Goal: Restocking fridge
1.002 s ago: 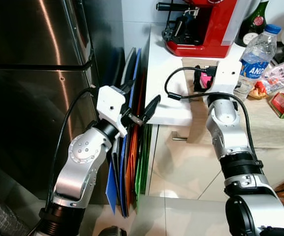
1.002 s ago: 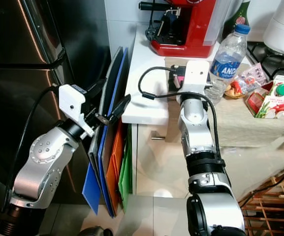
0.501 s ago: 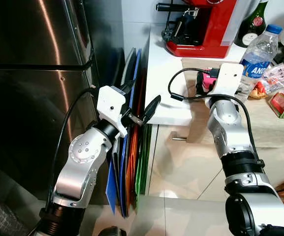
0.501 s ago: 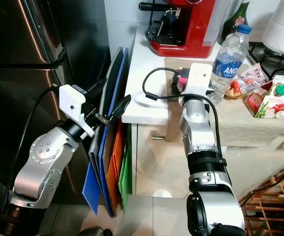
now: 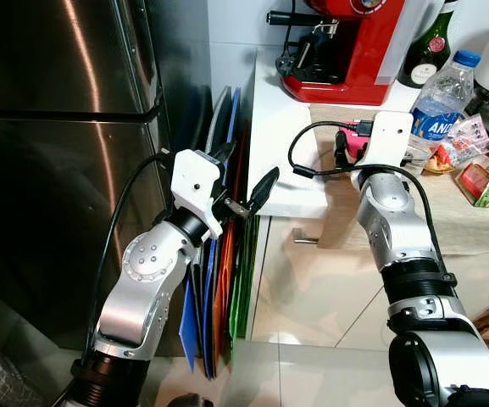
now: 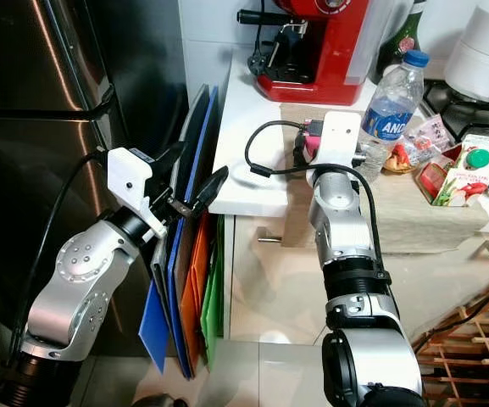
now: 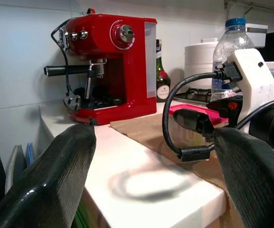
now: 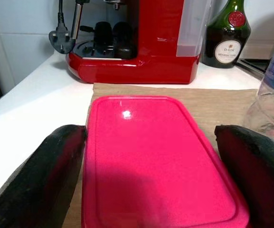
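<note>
My right gripper (image 8: 148,142) straddles the flat pink plastic lidded container (image 8: 155,156) on the counter.

Eye views: the container (image 6: 312,146) lies on the brown mat (image 6: 413,208) near the white counter's (image 6: 240,144) front edge, before the red espresso machine (image 6: 312,47). My left gripper (image 5: 244,182) hovers open and empty beside the counter's left edge.
Right wrist view: fingers (image 8: 42,175) spread wide either side, contact unclear.

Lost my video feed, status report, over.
Right gripper open, straddling pink container on the counter. Left gripper open, idle at counter edge. Fridge shut. Water bottle close beside container.
</note>
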You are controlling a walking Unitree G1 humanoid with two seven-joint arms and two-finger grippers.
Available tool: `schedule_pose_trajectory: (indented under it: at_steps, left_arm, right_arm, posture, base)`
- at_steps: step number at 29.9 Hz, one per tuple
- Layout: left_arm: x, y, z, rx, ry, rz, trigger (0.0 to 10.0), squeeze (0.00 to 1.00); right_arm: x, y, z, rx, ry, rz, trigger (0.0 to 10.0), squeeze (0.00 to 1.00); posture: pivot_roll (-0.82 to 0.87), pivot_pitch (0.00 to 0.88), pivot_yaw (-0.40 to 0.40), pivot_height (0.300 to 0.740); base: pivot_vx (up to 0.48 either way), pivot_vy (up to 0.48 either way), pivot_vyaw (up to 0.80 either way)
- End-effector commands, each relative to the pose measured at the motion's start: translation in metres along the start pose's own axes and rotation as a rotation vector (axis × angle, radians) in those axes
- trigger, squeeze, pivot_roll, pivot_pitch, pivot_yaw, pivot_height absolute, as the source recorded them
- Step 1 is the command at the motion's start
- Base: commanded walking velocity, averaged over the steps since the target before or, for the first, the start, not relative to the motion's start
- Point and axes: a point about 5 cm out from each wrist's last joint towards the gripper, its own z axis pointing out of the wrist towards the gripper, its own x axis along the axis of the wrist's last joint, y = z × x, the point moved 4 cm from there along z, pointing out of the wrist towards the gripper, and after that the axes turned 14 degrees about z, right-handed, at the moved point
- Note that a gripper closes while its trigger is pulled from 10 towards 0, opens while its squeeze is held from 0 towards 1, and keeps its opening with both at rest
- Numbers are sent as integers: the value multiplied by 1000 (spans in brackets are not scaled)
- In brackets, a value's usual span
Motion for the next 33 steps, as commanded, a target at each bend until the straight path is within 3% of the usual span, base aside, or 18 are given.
schedule_pose_trajectory:
  at_steps: [1, 7, 11, 19, 24, 28, 33]
  left_arm:
    - [-5, 4, -1, -16, -22, -12, 10000, 0]
    - [-7, 9, -1, -49, -31, -10, 10000, 0]
    - [-14, 17, -4, -122, -69, 33, 10000, 0]
    - [-14, 18, -4, -127, -63, 26, 10000, 0]
    - [-10, 17, -3, -116, -38, 23, 10000, 0]
    - [0, 19, -4, -139, 40, -8, 10000, 0]
    - [0, 20, -4, -159, 42, -7, 10000, 0]
  right_arm:
    - [-17, -1, -2, 9, -87, 2, 10000, 0]
    - [-26, -2, -3, 9, -144, 16, 10000, 0]
    - [-29, -2, -3, 13, -166, 26, 10000, 0]
    - [-29, -3, -3, 21, -166, 22, 10000, 0]
    - [-29, 0, 0, 13, -147, 8, 10000, 0]
    - [-38, 2, 1, 7, -154, 14, 10000, 0]
    - [-42, 8, 2, -28, -160, -6, 10000, 0]
  posture:
    - [47, 0, 0, 740]
    - [46, 0, -1, 740]
    - [46, 0, -1, 740]
    - [47, 0, -1, 740]
    - [46, 0, -2, 740]
    - [46, 0, -3, 740]
    - [45, 0, -2, 740]
  base:
    - [0, 0, 0]
    - [0, 0, 0]
    - [0, 0, 0]
    - [0, 0, 0]
    - [0, 0, 0]
    - [0, 0, 0]
    - [0, 0, 0]
